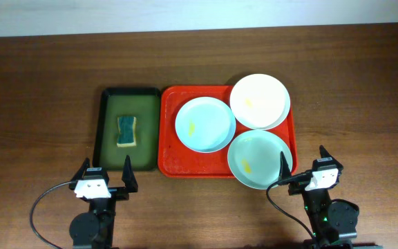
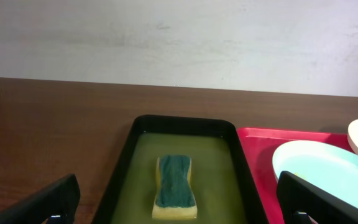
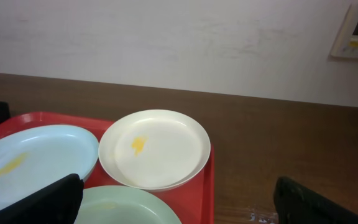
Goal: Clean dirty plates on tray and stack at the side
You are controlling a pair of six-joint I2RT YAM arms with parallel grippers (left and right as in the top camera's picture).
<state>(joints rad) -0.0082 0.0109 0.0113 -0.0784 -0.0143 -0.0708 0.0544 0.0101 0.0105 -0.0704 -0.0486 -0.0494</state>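
Observation:
The red tray (image 1: 168, 138) holds three plates, each with a small yellow smear: white (image 1: 259, 101) at the back right, pale blue (image 1: 205, 124) on the left, pale green (image 1: 259, 159) at the front right, overhanging the tray's front rim. My left gripper (image 1: 106, 166) stands open at the front of the dark green tray, holding nothing. My right gripper (image 1: 302, 155) is open beside the green plate's right edge, apart from it. The right wrist view shows the white plate (image 3: 157, 149), blue plate (image 3: 36, 162) and green plate (image 3: 126, 205) ahead of the open gripper (image 3: 179, 199).
Left of the red tray lies a dark green tray (image 1: 109, 104) with a yellow-and-green sponge (image 1: 126, 131) in it, seen straight ahead in the left wrist view (image 2: 175, 186). Brown wooden table surrounds both trays. A white wall rises behind.

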